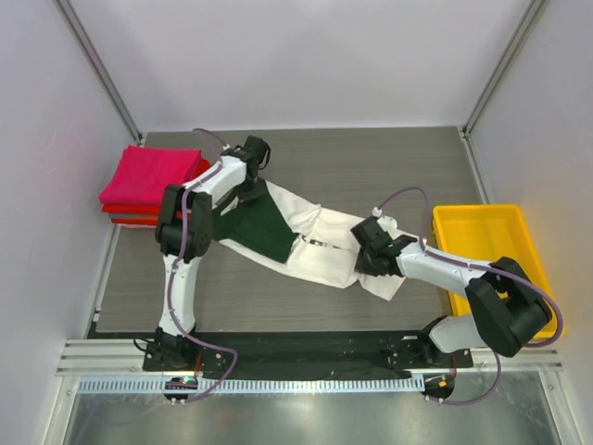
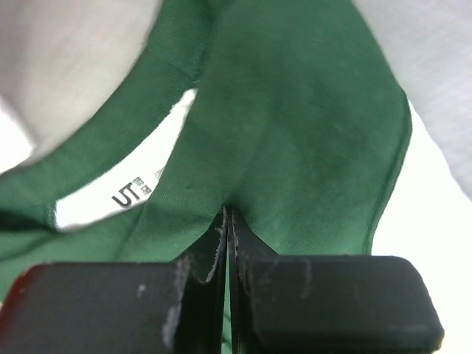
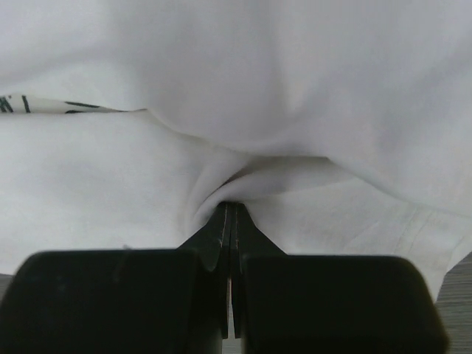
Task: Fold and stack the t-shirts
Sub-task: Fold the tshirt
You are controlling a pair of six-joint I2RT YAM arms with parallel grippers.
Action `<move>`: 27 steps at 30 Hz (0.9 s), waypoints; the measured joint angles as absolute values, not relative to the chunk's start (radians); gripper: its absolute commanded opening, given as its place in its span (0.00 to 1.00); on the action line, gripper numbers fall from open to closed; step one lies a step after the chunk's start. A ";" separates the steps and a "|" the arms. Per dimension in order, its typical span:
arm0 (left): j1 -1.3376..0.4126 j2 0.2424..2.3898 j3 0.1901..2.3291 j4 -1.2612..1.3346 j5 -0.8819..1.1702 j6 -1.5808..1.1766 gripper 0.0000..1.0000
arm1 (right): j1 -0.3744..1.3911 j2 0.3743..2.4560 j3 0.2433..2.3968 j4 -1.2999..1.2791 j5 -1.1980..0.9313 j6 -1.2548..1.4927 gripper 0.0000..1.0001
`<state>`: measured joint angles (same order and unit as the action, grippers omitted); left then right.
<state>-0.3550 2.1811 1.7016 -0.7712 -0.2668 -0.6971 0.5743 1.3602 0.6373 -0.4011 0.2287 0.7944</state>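
A cream-white t-shirt (image 1: 324,248) with a dark green part (image 1: 259,227) lies stretched across the middle of the table. My left gripper (image 1: 248,185) is shut on the green cloth (image 2: 295,147) near the collar, where a white size label (image 2: 129,195) shows. My right gripper (image 1: 371,252) is shut on a fold of the white cloth (image 3: 243,110) at the shirt's right end. A stack of folded magenta-pink (image 1: 153,174) and red t-shirts (image 1: 130,219) sits at the far left.
A yellow plastic tray (image 1: 486,246) stands at the right edge of the table, close to my right arm. Metal frame posts rise at the back corners. Bare grey table (image 1: 371,167) lies behind the shirt.
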 measured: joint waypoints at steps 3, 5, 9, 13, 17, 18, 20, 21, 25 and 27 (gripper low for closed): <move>-0.369 2.315 1.922 -0.825 -0.250 -0.694 0.00 | 0.679 1.420 0.681 -0.382 0.243 0.842 0.01; -0.381 2.423 2.114 -0.860 -0.231 -0.695 0.00 | 0.757 1.464 0.717 -0.369 0.249 0.877 0.01; -0.399 2.617 2.440 -0.861 -0.157 -0.714 0.00 | 0.968 1.579 0.827 -0.360 0.249 0.947 0.01; -0.398 2.696 2.533 -0.754 -0.011 -0.816 0.00 | 1.118 1.737 0.999 -0.347 0.188 0.966 0.01; -0.390 2.738 2.536 -0.608 0.142 -0.965 0.00 | 1.169 1.827 1.110 -0.316 0.084 0.934 0.02; -0.389 2.746 2.535 -0.580 0.161 -0.994 0.00 | 1.166 1.827 1.119 -0.318 0.069 0.918 0.05; -0.389 2.766 2.535 -0.516 0.196 -1.050 0.00 | 1.141 1.807 1.134 -0.322 0.047 0.890 0.21; -0.389 2.778 2.535 -0.480 0.212 -1.079 0.00 | 1.117 1.784 1.135 -0.322 0.039 0.870 0.26; -0.384 2.827 2.554 -0.367 0.270 -1.178 0.00 | 0.974 1.617 1.114 -0.314 0.017 0.800 0.36; -0.381 2.839 2.554 -0.325 0.286 -1.213 0.00 | 0.858 1.497 1.081 -0.306 -0.004 0.770 0.38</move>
